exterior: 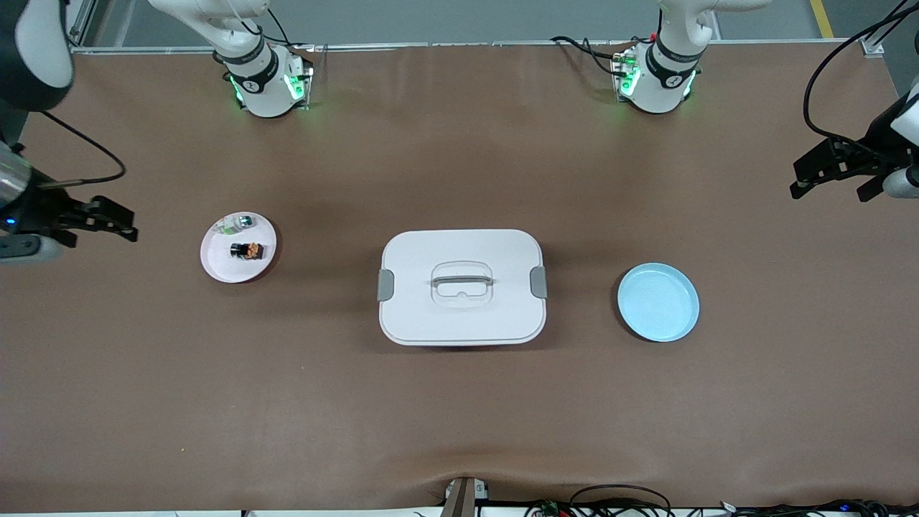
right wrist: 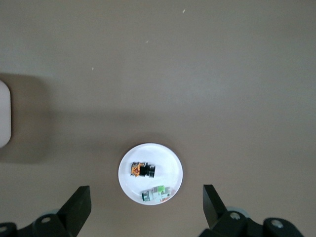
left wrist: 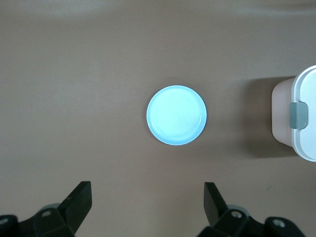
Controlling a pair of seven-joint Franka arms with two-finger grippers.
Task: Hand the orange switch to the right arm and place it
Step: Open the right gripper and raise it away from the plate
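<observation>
Orange switch: we find the orange switch [exterior: 248,250] lying on its side in the white plate [exterior: 215,267], toward the right arm's end of the table; its long axis runs roughly along the table's length.
Plate-mate: a green switch [exterior: 238,223] shares that plate, just beside the orange one and farther from the front camera.
Right gripper: the right gripper [exterior: 108,219] hangs high over the table edge at its own end, fingers spread, holding nothing; it is much the closer of the two to the switch.
Left gripper: the left gripper [exterior: 836,171] hangs high at its own end, fingers parted, nothing between them, well apart from the switch.
Between them: the lidded white box [exterior: 461,286] stands mid-table, and the blue plate [exterior: 658,301] sits bare toward the left arm's end.
Our reading: we judge this fits either a switch already delivered to the right arm's side, or a mismatch with the task's wording; we cannot tell which.
</observation>
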